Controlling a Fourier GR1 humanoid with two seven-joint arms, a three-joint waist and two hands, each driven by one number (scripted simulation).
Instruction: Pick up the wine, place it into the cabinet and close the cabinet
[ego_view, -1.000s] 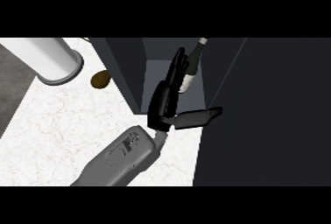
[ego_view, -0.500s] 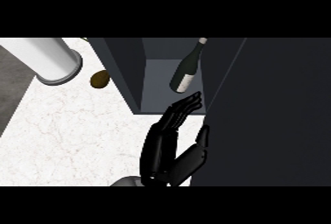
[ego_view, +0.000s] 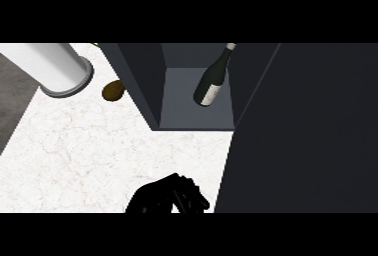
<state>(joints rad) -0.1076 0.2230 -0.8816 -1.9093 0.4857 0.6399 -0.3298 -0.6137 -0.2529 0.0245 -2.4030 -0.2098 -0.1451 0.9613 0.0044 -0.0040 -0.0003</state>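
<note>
Head view, looking steeply down onto the marble worktop (ego_view: 96, 150).

Wine bottle (ego_view: 211, 82) inside the cabinet (ego_view: 140, 85), base on the compartment floor. Body tilted, with the neck slanting toward the right wall; contact with that wall cannot be told. Dark glass, pale label low on the body, light cap at the top. Well apart from the hand, with nothing gripping it.

Cabinet at the worktop's far edge, right of the middle, with its front open toward the near edge. Left wall and grey floor of the compartment both in sight.

Cabinet door (ego_view: 310, 130) swung open as a broad dark panel. Covers the worktop's right side from the far edge to the near edge.

Left hand (ego_view: 166, 200) at the worktop's near edge, black, just beside the door's left border. Fingers relaxed, lying side by side and bent over, tips pointing down toward the near right. Holds nothing and hangs over bare marble.

White canister (ego_view: 52, 65) with a grey rim at the worktop's far left corner.

Small brown round item (ego_view: 113, 90) near the far edge, between the canister and the cabinet's left wall, close to both. Kind not identifiable.
</note>
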